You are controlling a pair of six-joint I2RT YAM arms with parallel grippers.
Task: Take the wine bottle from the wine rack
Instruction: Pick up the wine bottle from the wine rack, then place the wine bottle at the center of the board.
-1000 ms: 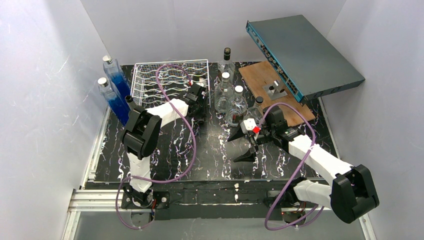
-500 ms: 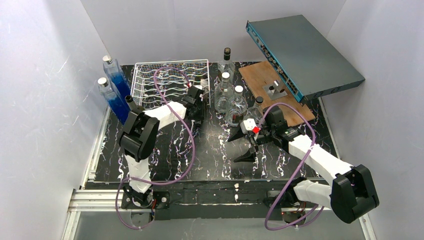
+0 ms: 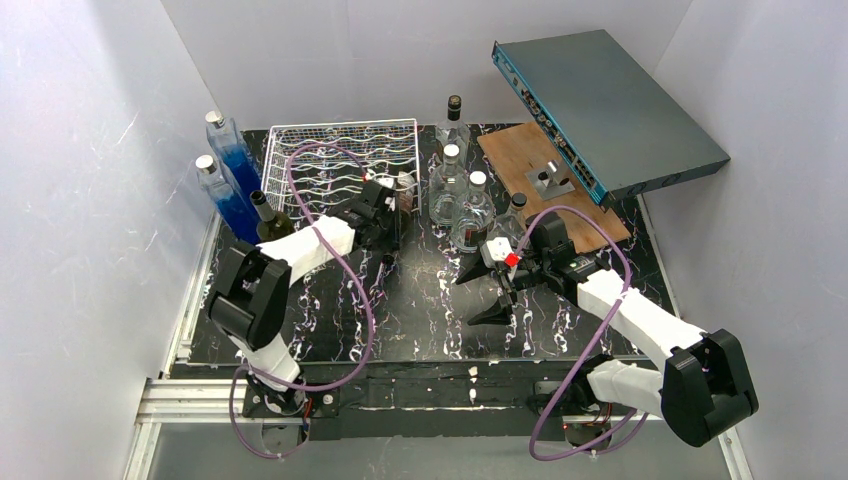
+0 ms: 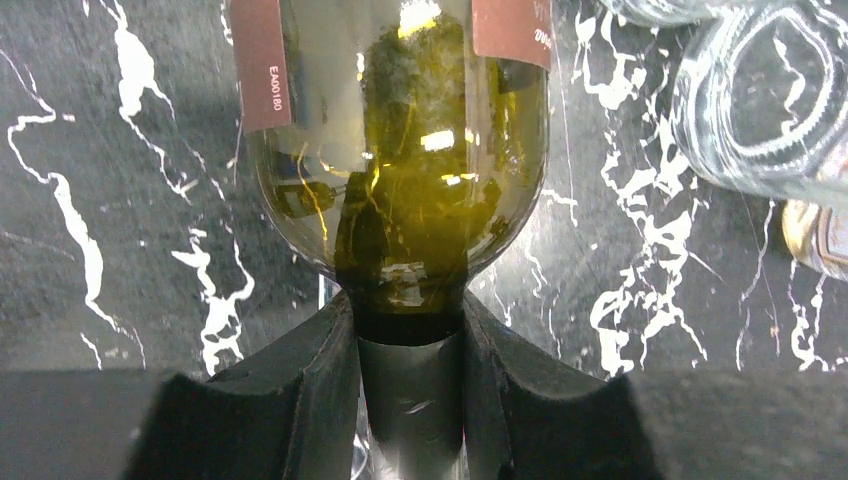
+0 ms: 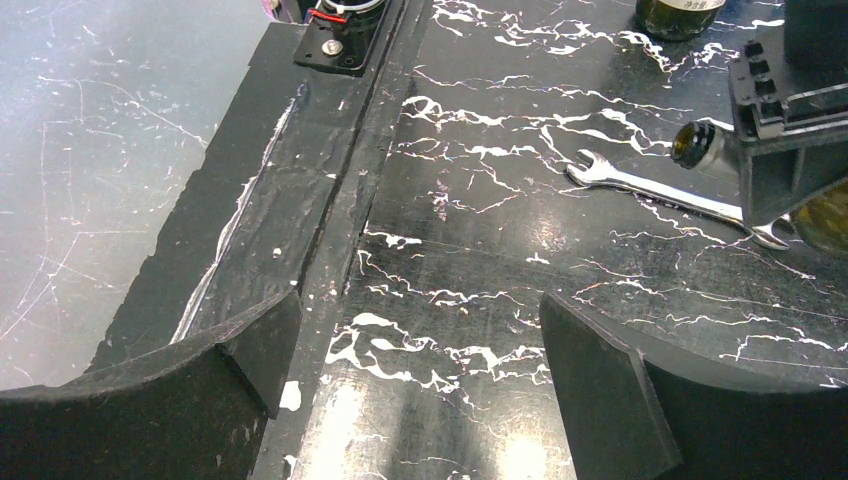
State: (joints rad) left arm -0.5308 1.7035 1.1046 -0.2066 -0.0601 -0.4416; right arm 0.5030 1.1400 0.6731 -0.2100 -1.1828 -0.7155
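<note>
Grips the foil-wrapped neck of the green wine bottle (image 4: 400, 180) tightly in the left gripper (image 4: 410, 320), holds it lying over the black marbled table (image 4: 120, 200) at the near right corner of the wine rack (image 3: 330, 150), beside clear glass bottles (image 3: 455, 195), with the right gripper (image 5: 420, 320) spread wide and empty above the table.

The wine bottle (image 4: 400, 150) is olive-green glass with a dark red label and a grey foil sleeve on its neck. It lies on its side above the black marbled table (image 4: 120, 200), pinched at the neck by the left hand (image 4: 408, 312), just off the near right corner of the wine rack (image 3: 340, 125). The rack is a silver-white wire basket with wavy rows, sitting flat at the table's far left.
</note>
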